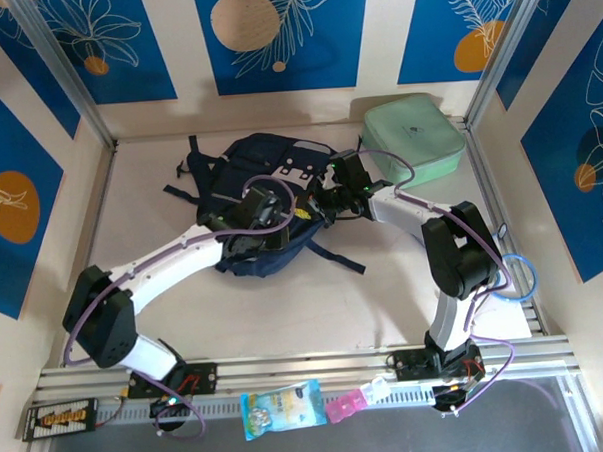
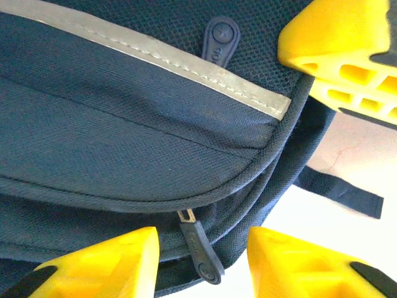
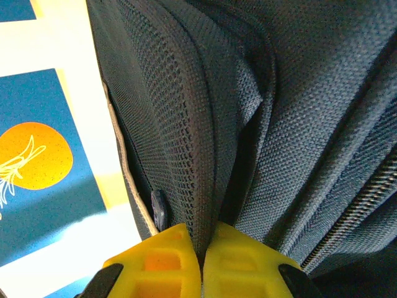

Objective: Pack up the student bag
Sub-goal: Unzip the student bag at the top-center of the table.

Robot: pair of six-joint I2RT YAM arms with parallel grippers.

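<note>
Currently my right hand (image 3: 203, 251) is pinched shut on a fold of the student bag (image 1: 273, 152), which lies upper centre on the table (image 1: 164, 292); my left hand (image 2: 203, 264) is open, astride its zipper pull (image 2: 197, 239).

I see the student bag (image 1: 259, 158), dark navy with a pale grey stripe (image 2: 186, 62); my fingers (image 3: 155, 257) on it are yellow, the case (image 1: 413, 136) beside it mint green.

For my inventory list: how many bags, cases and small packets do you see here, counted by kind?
Navy backpack: 1
Mint green zip case: 1
Small packets: 2 (blue packet, pink packet)
Total: 4
</note>
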